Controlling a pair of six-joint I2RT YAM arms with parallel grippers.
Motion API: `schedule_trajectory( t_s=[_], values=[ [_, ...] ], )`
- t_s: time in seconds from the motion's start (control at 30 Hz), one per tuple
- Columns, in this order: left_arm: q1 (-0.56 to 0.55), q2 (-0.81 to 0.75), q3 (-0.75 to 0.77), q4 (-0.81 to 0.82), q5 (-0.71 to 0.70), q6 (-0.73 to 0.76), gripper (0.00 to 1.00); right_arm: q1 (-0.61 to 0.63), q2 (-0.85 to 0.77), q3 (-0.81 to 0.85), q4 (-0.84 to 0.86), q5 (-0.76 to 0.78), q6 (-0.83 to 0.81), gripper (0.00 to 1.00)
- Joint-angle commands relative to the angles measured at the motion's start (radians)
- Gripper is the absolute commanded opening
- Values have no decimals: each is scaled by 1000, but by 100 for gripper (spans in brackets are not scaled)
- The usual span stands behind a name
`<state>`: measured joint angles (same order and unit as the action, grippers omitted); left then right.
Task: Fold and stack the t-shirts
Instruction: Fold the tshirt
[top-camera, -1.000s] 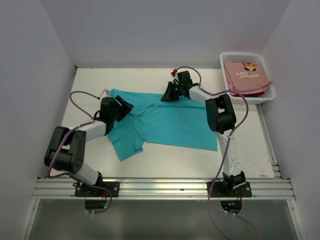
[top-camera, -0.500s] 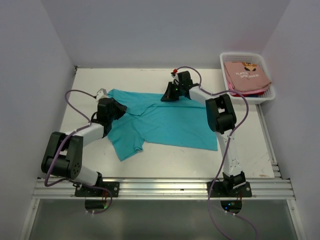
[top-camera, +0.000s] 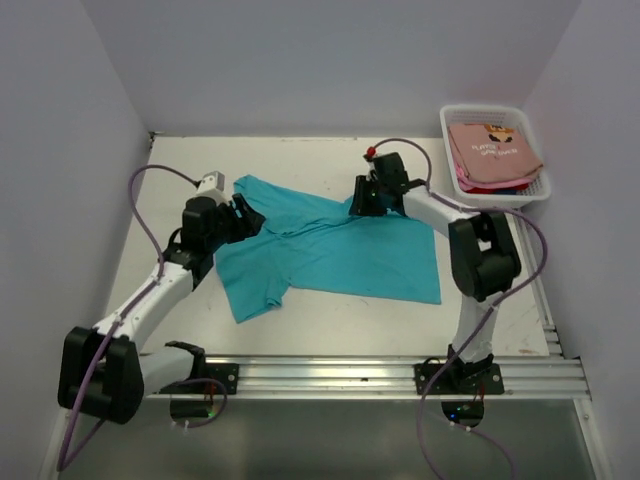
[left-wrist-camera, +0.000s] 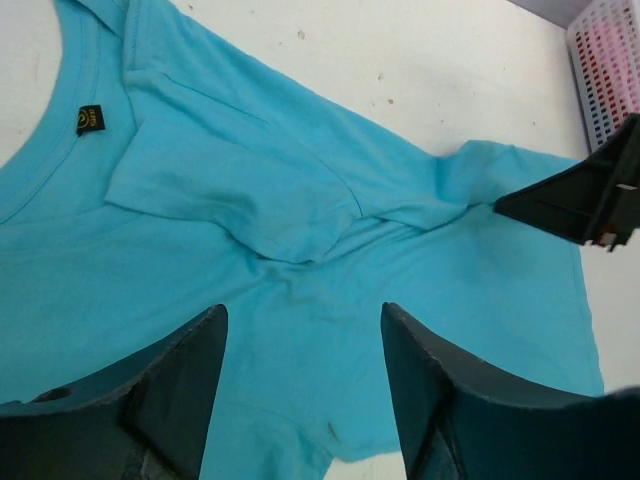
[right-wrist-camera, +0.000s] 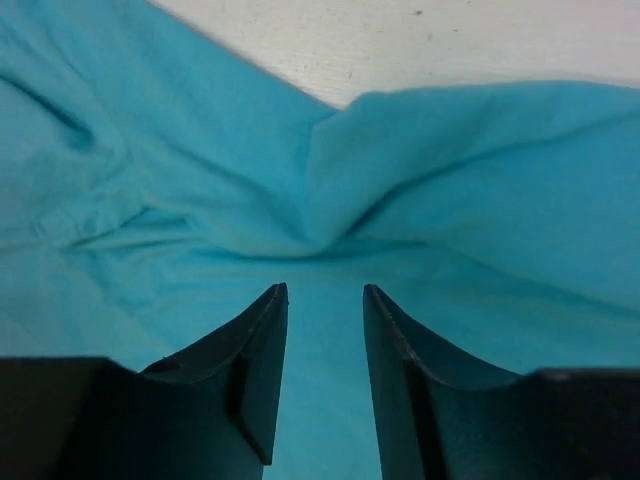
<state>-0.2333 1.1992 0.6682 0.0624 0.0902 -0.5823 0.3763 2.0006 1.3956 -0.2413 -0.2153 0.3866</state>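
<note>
A teal t-shirt (top-camera: 340, 255) lies spread on the white table, its upper part bunched into folds. My left gripper (top-camera: 247, 214) hovers over the shirt's left side, open and empty. In the left wrist view (left-wrist-camera: 303, 318) its fingers stand wide apart above the cloth, with the collar tag (left-wrist-camera: 90, 118) at far left. My right gripper (top-camera: 359, 203) is at the shirt's upper edge. In the right wrist view (right-wrist-camera: 324, 295) its fingers stand a little apart over teal cloth that puckers just ahead of the tips. A salmon-pink t-shirt (top-camera: 493, 150) lies folded in the basket.
A white plastic basket (top-camera: 500, 108) stands at the back right corner; it also shows in the left wrist view (left-wrist-camera: 605, 70). Edges of other cloth show under the pink shirt. Grey walls close in the table on three sides. A metal rail (top-camera: 330, 375) runs along the near edge.
My right gripper has moved to the right along the shirt's upper edge, and the cloth there has shifted and bunched. My left arm has swung outward and its gripper has moved slightly back.
</note>
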Motion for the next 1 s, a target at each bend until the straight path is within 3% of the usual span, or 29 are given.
schedule_trajectory(
  t_s=[0.0, 0.03, 0.1, 0.27, 0.3, 0.33, 0.37, 0.4, 0.43, 0.53, 0.7, 0.83, 0.97],
  values=[
    [-11, -119, 11, -270, -4, 94, 68, 3, -248, -114, -23, 212, -60, 43],
    [-14, -137, 7, -298, -16, 98, 68, 3, -284, -151, -1, 215, -67, 53],
    [-20, -194, -16, -326, -44, 102, 71, 3, -354, -214, -15, 263, -78, 60],
    [-18, -172, -39, -238, -37, 104, 71, 3, -418, -303, -29, 284, -61, 61],
    [-18, -150, -27, -192, -17, 98, 66, 3, -422, -308, -36, 287, -60, 57],
    [-18, -98, -16, -168, -11, 93, 50, 3, -424, -310, -44, 294, -58, 47],
    [-18, -69, 8, -117, -6, 91, 42, 3, -424, -302, -52, 318, -57, 37],
    [-18, -37, 22, -83, -3, 90, 34, 3, -419, -293, -79, 329, -55, 25],
    [-18, 27, 40, -43, -6, 90, 15, 3, -419, -285, -90, 339, -51, 0],
    [-18, 167, 138, 57, -7, 93, 0, 3, -425, -271, -105, 353, -48, 0],
    [-17, 397, 333, 209, 48, 85, 0, 3, -431, -283, -102, 360, -43, 0],
    [-2, 647, 500, 188, 75, 75, 0, 1, -407, -285, -112, 385, -46, 0],
    [9, 776, 611, 125, 60, 76, 0, 3, -376, -265, -108, 456, -35, 0]
  ],
)
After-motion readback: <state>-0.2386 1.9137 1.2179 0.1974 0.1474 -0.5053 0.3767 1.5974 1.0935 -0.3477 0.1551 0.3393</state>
